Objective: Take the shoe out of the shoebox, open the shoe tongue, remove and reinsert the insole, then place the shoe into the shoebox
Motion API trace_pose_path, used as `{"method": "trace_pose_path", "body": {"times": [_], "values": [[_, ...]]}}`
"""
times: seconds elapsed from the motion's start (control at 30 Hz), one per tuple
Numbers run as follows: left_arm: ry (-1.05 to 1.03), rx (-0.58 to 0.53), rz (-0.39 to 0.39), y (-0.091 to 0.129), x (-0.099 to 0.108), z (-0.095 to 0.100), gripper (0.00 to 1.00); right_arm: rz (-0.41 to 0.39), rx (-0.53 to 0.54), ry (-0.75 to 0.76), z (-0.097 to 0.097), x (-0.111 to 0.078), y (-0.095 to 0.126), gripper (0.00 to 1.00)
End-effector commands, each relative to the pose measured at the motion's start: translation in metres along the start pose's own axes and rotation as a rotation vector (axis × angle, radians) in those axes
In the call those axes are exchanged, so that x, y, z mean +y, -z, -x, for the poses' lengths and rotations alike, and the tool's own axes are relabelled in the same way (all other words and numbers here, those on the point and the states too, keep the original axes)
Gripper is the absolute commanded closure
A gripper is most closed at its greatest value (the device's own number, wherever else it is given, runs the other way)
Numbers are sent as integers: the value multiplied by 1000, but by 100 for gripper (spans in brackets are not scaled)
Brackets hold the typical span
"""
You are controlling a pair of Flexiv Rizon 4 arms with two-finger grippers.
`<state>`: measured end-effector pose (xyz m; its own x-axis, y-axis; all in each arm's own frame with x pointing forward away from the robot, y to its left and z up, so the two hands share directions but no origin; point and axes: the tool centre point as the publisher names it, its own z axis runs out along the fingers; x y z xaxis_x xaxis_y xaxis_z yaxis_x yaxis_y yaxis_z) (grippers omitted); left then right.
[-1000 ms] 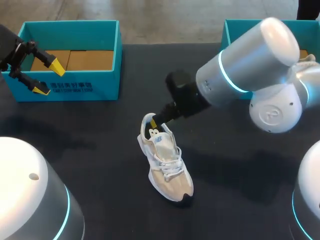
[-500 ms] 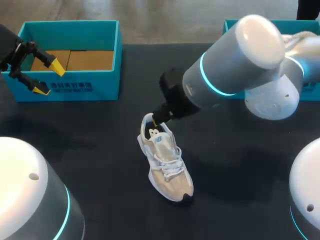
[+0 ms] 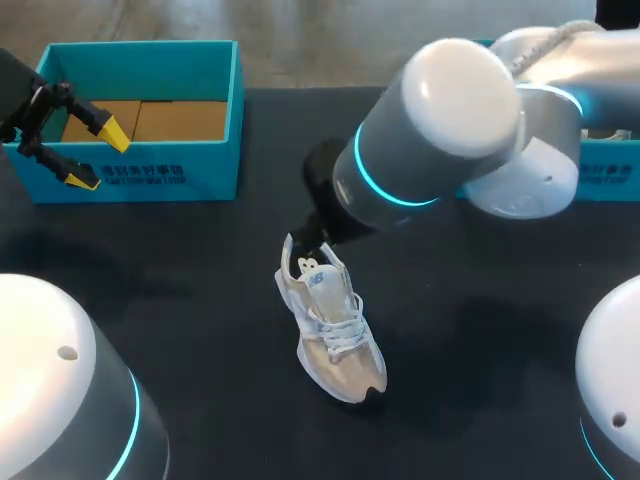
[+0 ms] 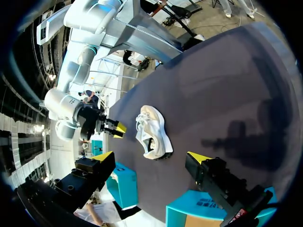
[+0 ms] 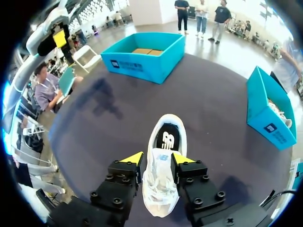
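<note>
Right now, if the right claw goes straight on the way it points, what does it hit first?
The shoe: the right claw hangs right over its tongue, so going on it would press into the tongue and laces almost at once, then the table beneath. Whether it touches yet, I can't tell.

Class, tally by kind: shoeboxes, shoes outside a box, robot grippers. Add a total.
Teal shoeboxes: 2, left shoebox and right shoebox
White shoe outside them: 1
Grippers: 2, left gripper and right gripper
Total: 5

Shoe point(image 3: 330, 330) at table point(image 3: 200, 300) ctr — shoebox point(image 3: 215, 165) back L, 2nd box point(image 5: 267, 113) back R.
</note>
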<state>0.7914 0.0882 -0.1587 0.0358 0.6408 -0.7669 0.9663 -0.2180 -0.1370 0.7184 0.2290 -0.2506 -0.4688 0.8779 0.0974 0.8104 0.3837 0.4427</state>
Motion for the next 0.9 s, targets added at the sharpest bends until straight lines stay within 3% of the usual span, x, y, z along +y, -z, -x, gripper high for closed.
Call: {"method": "trace_pose_path", "body": {"times": [0.03,0.43,0.63,0.9], "values": [[0,2,1,0,-1,0,0,4,-96,-6,-7,1,-10,60],[0,2,1,0,-1,0,0,-43,-15,99,-15,9,-40,59],[0,2,1,0,-1,0,0,-74,-21,98,-11,16,-51,60],[0,2,1,0,-1,0,0,-102,-65,89,-17,11,-67,60]]}}
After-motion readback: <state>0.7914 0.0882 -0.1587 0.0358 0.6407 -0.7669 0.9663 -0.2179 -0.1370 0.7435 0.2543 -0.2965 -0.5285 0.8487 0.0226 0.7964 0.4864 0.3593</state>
